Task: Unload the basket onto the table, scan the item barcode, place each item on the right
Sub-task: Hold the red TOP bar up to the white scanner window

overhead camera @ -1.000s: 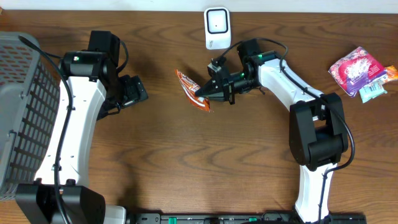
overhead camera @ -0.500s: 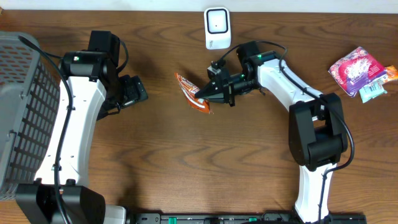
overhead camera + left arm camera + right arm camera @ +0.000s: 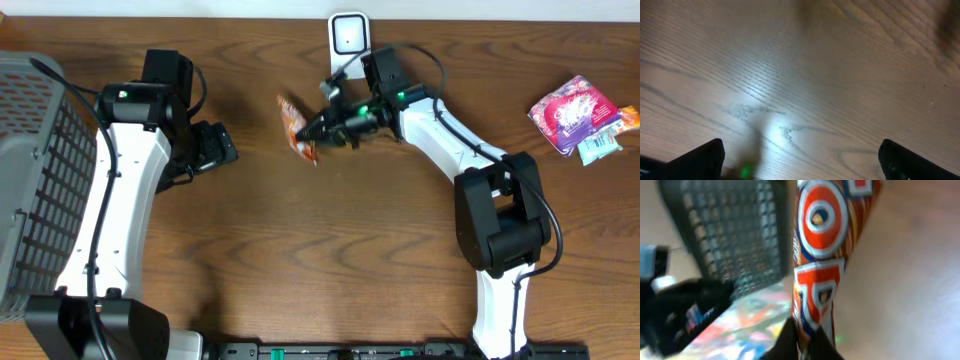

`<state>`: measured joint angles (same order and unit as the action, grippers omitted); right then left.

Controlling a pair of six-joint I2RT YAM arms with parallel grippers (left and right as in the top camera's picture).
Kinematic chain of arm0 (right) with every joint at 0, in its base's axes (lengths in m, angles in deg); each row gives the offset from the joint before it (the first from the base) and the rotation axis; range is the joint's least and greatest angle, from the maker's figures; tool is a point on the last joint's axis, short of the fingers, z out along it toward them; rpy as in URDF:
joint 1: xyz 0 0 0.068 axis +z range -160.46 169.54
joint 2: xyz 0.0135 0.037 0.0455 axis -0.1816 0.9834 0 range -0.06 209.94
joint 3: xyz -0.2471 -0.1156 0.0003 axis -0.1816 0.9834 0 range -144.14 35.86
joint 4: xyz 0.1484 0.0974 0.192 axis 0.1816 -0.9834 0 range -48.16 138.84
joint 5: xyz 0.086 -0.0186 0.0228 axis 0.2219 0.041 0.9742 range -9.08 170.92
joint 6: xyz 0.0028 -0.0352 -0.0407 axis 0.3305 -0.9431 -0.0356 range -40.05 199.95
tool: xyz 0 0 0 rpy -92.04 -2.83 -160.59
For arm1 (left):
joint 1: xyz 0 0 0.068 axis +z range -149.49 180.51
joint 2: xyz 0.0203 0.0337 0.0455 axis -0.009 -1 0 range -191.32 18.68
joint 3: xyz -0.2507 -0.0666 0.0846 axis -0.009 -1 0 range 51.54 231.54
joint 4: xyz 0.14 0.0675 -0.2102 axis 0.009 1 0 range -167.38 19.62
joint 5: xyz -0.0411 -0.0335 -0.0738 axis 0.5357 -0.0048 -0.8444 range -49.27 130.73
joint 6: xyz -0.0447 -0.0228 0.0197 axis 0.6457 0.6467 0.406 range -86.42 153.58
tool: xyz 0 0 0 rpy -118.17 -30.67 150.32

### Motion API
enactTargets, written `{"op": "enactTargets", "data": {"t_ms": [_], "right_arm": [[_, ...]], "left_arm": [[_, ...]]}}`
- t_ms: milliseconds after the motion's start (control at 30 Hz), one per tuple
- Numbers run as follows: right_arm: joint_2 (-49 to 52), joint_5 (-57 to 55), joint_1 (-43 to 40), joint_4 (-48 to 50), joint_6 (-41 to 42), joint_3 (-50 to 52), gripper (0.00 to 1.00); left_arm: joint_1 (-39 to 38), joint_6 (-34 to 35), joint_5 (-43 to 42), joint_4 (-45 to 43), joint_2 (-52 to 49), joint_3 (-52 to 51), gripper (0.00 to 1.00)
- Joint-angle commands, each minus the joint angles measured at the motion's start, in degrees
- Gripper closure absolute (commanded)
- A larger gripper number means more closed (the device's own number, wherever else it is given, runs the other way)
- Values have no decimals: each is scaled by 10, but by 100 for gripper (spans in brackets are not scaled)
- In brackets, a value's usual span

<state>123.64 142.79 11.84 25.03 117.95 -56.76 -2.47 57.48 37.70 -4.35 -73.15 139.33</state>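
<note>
Here, packet [image 3: 294,123] in right claw [image 3: 311,133]

There is one wooden counter [image 3: 300,260], with one dark mesh basket [image 3: 40,200] at its left edge and one white scanner [image 3: 349,35] at the far middle. The packets number four. One orange-red packet [image 3: 293,122] is just left of the scanner. Three are bunched at the far right: a pink packet [image 3: 567,108], a pale blue packet [image 3: 600,146] and an orange packet [image 3: 630,118] cut off by the edge. There are two arms, the left arm [image 3: 120,200] and the right arm [image 3: 470,150], so two hands in all: the left hand [image 3: 215,150] and the right hand [image 3: 318,128].
</note>
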Motion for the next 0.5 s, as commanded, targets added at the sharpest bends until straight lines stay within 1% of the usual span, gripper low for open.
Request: {"op": "enactTargets", "data": {"t_ms": [0, 100, 233, 333, 467], "right_arm": [[-21, -260, -1, 49, 30, -47, 99], [-21, -433, 1, 48, 12, -71, 99], [-21, -587, 2, 61, -15, -82, 99], [-17, -638, 1, 82, -24, -82, 99], [-6, -643, -3, 143, -59, -82, 99]], "left_arm": [[1, -8, 7, 0, -3, -1, 2], [1, -8, 7, 0, -3, -1, 2], [1, -8, 7, 0, -3, -1, 2], [1, -8, 7, 0, -3, -1, 2], [1, -8, 7, 0, -3, -1, 2]]}}
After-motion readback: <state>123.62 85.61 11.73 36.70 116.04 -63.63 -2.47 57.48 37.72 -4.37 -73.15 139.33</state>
